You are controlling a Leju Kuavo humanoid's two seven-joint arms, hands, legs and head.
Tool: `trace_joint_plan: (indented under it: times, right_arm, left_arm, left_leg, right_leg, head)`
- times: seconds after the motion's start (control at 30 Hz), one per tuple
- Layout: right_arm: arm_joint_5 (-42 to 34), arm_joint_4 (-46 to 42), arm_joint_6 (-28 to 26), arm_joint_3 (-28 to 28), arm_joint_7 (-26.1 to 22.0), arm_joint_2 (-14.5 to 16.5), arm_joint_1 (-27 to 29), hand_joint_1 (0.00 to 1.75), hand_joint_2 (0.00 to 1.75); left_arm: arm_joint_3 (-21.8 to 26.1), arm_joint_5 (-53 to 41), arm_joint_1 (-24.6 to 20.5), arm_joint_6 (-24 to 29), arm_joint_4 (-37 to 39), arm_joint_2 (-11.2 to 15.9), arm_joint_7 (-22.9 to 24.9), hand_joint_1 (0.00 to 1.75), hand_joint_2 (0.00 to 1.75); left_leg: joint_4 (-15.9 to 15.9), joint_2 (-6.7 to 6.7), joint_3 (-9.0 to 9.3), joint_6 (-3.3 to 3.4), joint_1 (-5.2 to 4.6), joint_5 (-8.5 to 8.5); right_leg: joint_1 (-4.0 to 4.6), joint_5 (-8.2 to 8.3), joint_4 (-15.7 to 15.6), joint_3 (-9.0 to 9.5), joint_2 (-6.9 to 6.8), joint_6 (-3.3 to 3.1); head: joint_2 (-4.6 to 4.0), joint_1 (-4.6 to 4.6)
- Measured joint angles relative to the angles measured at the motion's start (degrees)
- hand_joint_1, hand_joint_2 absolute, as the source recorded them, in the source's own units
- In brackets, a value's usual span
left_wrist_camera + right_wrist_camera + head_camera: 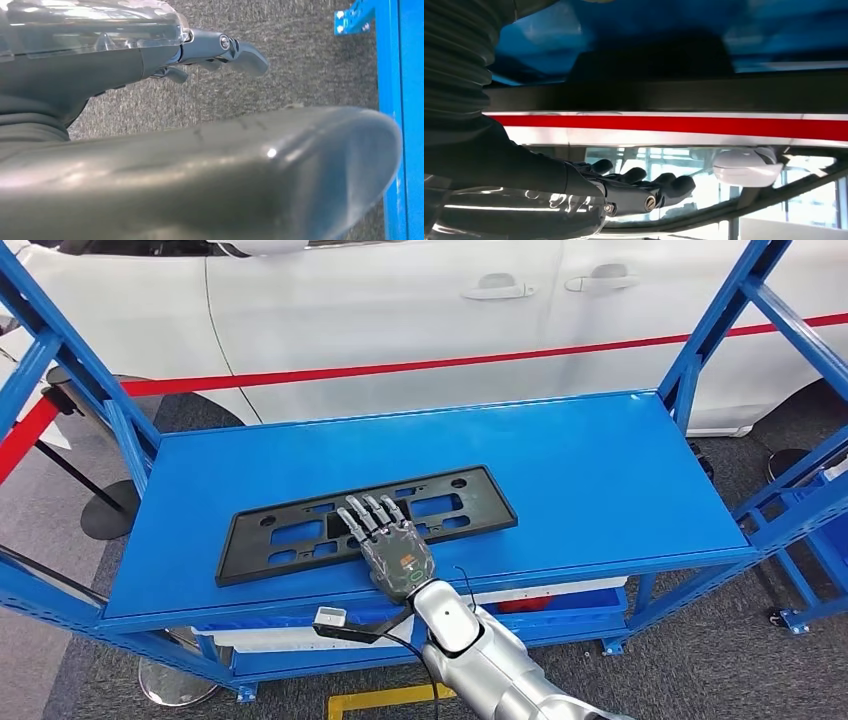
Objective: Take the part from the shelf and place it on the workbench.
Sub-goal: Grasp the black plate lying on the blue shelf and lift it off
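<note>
The part is a flat black rectangular plate frame with cut-outs, lying on the blue shelf top near its front edge. My right hand reaches in from below, palm down, and lies over the part's near middle with its fingers stretched out and apart. I cannot tell whether it touches the part. In the right wrist view the right hand shows straight fingers beside the dark part. My left hand hangs over grey carpet with nothing in it, fingers loosely apart.
Blue uprights frame the shelf on both sides, with a lower shelf level below. A white car stands behind a red barrier tape. A stanchion base sits on the left floor, yellow tape below.
</note>
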Motion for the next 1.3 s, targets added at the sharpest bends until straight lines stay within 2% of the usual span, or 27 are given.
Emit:
trace_joint_plan:
  times: [0.07,0.17,0.2,0.23,0.27,0.3,0.37,0.4,0.5,0.53,0.6,0.67,0.7,0.73,0.77,0.83,0.87,0.9,1.0,1.07,1.1,1.17,1.2,1.23,1.27,1.3]
  right_arm:
    - [0.1,2.2,0.9,0.0,1.0,0.6,-1.7,0.0,1.75]
    - [0.1,5.1,1.5,0.0,2.2,0.9,-3.7,0.0,1.75]
    - [0.0,5.9,1.4,0.0,2.5,1.0,-4.2,0.0,1.75]
    - [-0.1,6.6,1.4,0.0,2.8,1.1,-4.7,0.0,1.75]
    - [-0.2,7.1,1.4,-0.1,3.0,1.2,-5.2,0.28,1.75]
    - [-0.3,7.6,1.4,-0.2,3.3,1.3,-5.7,0.7,1.75]
    - [-0.6,8.5,2.1,-0.4,3.5,1.5,-6.6,1.54,1.75]
    - [-0.8,8.9,2.6,-0.6,3.6,1.5,-6.8,1.68,1.75]
    - [-1.6,9.8,3.2,-1.0,3.6,1.7,-7.2,1.72,1.75]
    - [-1.8,10.0,3.3,-1.2,3.6,1.8,-7.3,1.72,1.75]
    - [-2.0,10.4,3.3,-1.6,3.6,1.8,-7.5,1.72,1.75]
    - [-2.2,10.8,3.4,-1.9,3.5,1.8,-7.5,1.72,1.75]
    - [-2.2,11.1,3.5,-2.0,3.6,1.8,-7.4,1.73,1.75]
    - [-2.3,11.3,3.5,-2.1,3.6,1.7,-7.3,1.74,1.75]
    - [-2.3,11.5,3.5,-2.2,3.6,1.7,-7.3,1.74,1.75]
    - [-2.4,11.7,3.6,-2.4,3.6,1.7,-7.3,1.75,1.75]
    - [-2.4,11.8,3.7,-2.5,3.6,1.7,-7.4,1.75,1.75]
    - [-2.5,11.9,3.8,-2.6,3.7,1.7,-7.5,1.75,1.75]
    - [-2.9,12.0,4.3,-3.0,3.8,1.7,-7.6,1.75,1.75]
    - [-3.0,12.0,4.6,-3.4,3.9,1.6,-7.8,1.75,1.75]
    - [-3.1,12.1,4.6,-3.5,4.0,1.6,-7.8,1.75,1.75]
    - [-3.7,12.1,4.0,-3.7,3.6,1.5,-7.7,1.75,1.75]
    - [-4.4,12.2,3.4,-4.0,3.0,1.4,-7.6,1.75,1.75]
    - [-5.6,12.1,2.4,-4.4,1.9,1.4,-7.3,1.75,1.75]
    - [-7.6,11.8,1.3,-5.0,0.1,1.5,-7.0,1.75,1.75]
    - [-10.2,11.1,-0.1,-5.8,-2.3,1.5,-6.6,1.75,1.75]
  left_arm:
    - [-0.3,-0.3,0.0,0.0,0.0,0.0,0.0,0.0,0.0]
    - [-0.5,-0.8,0.0,-0.1,0.0,0.0,0.1,0.0,0.0]
    - [-0.5,-0.8,0.0,-0.1,0.0,0.0,0.1,0.0,0.0]
    - [-0.5,-0.9,0.1,-0.1,0.0,0.0,0.1,0.0,0.0]
    - [-0.5,-0.9,0.1,-0.1,0.0,0.0,0.2,0.0,0.0]
    - [-0.5,-1.0,0.0,-0.1,0.0,0.0,0.2,0.0,0.0]
    - [-0.5,-1.1,-0.1,-0.1,0.0,0.1,0.2,0.0,0.0]
    - [-0.5,-1.1,-0.1,-0.1,0.0,0.1,0.2,0.0,0.0]
    - [-0.5,-1.3,0.0,-0.1,0.0,0.1,0.3,0.0,0.0]
    - [-0.5,-1.4,0.0,-0.1,0.0,0.0,0.3,0.0,0.0]
    - [-0.6,-1.5,-0.1,-0.1,0.0,-0.1,0.3,0.0,0.0]
    - [-0.6,-1.5,-0.1,0.0,0.0,-0.1,0.3,0.0,0.0]
    - [-0.6,-1.5,-0.1,0.0,0.0,-0.1,0.3,0.0,0.0]
    - [-0.6,-1.5,-0.1,0.0,0.0,-0.1,0.3,0.0,0.0]
    - [-0.6,-1.5,-0.1,0.0,0.0,-0.2,0.4,0.0,0.0]
    - [-0.6,-1.6,-0.1,0.0,0.0,-0.4,0.4,0.0,0.0]
    - [-0.6,-1.6,-0.1,0.0,0.0,-0.5,0.4,0.0,0.0]
    - [-0.6,-1.6,-0.2,0.0,0.0,-0.5,0.5,0.0,0.0]
    - [-0.6,-1.6,-0.1,0.1,0.0,-0.5,0.6,0.0,0.0]
    - [-0.5,-1.6,-0.1,0.1,0.0,-0.5,0.6,0.0,0.0]
    - [-0.5,-1.6,-0.1,0.1,0.0,-0.5,0.6,0.0,0.0]
    - [-0.5,-1.5,0.0,0.1,0.0,-0.5,0.6,0.0,0.0]
    - [-0.5,-1.4,0.0,0.2,0.0,-0.6,0.6,0.0,0.0]
    - [-0.5,-1.2,0.1,0.2,0.0,-0.6,0.6,0.0,0.0]
    - [-0.5,-0.9,0.1,0.2,0.0,-0.6,0.6,0.0,0.0]
    - [-0.4,-0.6,0.1,0.3,0.0,-0.6,0.6,0.0,0.0]
  left_leg:
    - [2.9,0.05,-1.19,-0.49,0.11,-2.0]
    - [13.6,0.06,-6.12,-0.8,0.16,-6.83]
    - [15.6,0.06,-7.11,-0.8,0.17,-7.12]
    - [15.5,0.06,-7.09,-0.71,0.17,-6.3]
    - [13.0,0.06,-5.93,-0.52,0.16,-4.5]
    - [9.0,0.07,-4.08,-0.21,0.13,-2.36]
    - [2.2,0.07,-0.91,0.47,-0.14,0.1]
    - [0.6,0.06,-0.26,0.74,-0.32,0.4]
    - [-0.3,0.04,-0.16,1.41,-0.39,0.65]
    - [-0.5,0.08,-0.06,1.72,-0.23,0.85]
    - [-0.9,0.16,0.05,2.22,0.04,1.17]
    - [-0.9,0.15,-0.05,2.41,0.02,1.19]
    - [-0.9,0.15,-0.08,2.42,0.02,1.17]
    - [-0.8,0.13,-0.08,2.39,0.03,1.12]
    - [-0.7,0.09,-0.03,2.31,0.04,1.05]
    - [-0.5,-0.01,0.08,1.99,-0.01,0.76]
    - [-0.3,-0.05,0.05,1.74,-0.09,0.59]
    - [-0.2,-0.06,0.0,1.47,-0.18,0.48]
    - [-0.4,-0.05,0.04,0.5,-0.13,0.37]
    - [1.3,0.0,-0.48,-0.05,0.0,-0.96]
    - [3.8,0.03,-1.53,-0.25,0.07,-2.5]
    - [11.4,0.06,-4.96,-0.57,0.16,-6.18]
    - [14.6,0.06,-6.49,-0.69,0.2,-7.24]
    - [16.1,0.06,-7.23,-0.76,0.23,-7.24]
    - [15.1,0.07,-6.85,-0.78,0.26,-6.06]
    - [11.9,0.1,-5.37,-0.76,0.32,-4.0]
  right_leg:
    - [-0.17,0.22,-0.4,0.2,-0.07,-0.73]
    - [0.07,0.15,-0.4,0.26,-0.22,-1.19]
    - [0.19,0.11,-0.3,0.29,-0.23,-1.25]
    - [0.29,0.07,-0.3,0.34,-0.2,-1.3]
    - [0.36,0.02,-0.2,0.42,-0.16,-1.3]
    - [0.41,-0.02,-0.2,0.52,-0.1,-1.28]
    - [0.6,-0.06,-0.1,0.46,-0.02,-0.95]
    - [0.63,-0.03,0.0,0.34,0.0,-0.69]
    - [0.54,0.02,0.0,0.16,0.04,0.28]
    - [0.53,-0.55,0.7,-0.09,0.03,0.62]
    - [0.38,-3.38,5.2,-2.1,0.01,1.21]
    - [0.15,-6.73,12.6,-5.72,-0.02,1.62]
    - [0.02,-7.31,15.1,-7.02,-0.03,1.79]
    - [-0.12,-6.76,15.6,-7.39,-0.05,1.89]
    - [-0.25,-5.13,13.7,-6.55,-0.08,1.92]
    - [-0.33,-1.26,5.8,-2.77,-0.14,1.73]
    - [-0.26,-0.11,2.5,-1.25,-0.13,1.52]
    - [-0.16,0.31,0.6,-0.39,-0.11,1.3]
    - [0.04,0.31,-0.2,-0.12,-0.06,0.38]
    - [-0.17,0.51,-0.8,0.24,-0.18,-0.35]
    - [-0.28,0.59,-1.0,0.39,-0.26,-0.62]
    - [-0.2,0.56,-1.0,0.43,-0.36,-0.88]
    - [-0.15,0.53,-0.9,0.43,-0.36,-0.91]
    - [-0.13,0.48,-0.8,0.44,-0.35,-0.92]
    - [-0.13,0.41,-0.7,0.47,-0.32,-0.89]
    - [-0.15,0.28,-0.5,0.51,-0.26,-0.8]
  head:
    - [0.0,-0.03]
    - [0.0,-0.04]
    - [0.0,-0.04]
    - [0.0,-0.04]
    - [0.0,-0.04]
    - [-0.01,-0.04]
    - [0.0,-0.02]
    - [0.0,0.0]
    - [0.01,0.01]
    - [0.01,0.05]
    - [0.01,0.14]
    - [0.01,0.2]
    - [0.01,0.2]
    - [0.01,0.2]
    - [0.01,0.2]
    - [0.0,0.2]
    - [0.0,0.2]
    - [0.0,0.17]
    - [0.01,0.15]
    - [0.0,0.12]
    - [0.0,0.09]
    - [0.01,0.07]
    - [0.01,0.08]
    - [0.0,0.07]
    - [0.0,0.07]
    - [0.0,0.08]
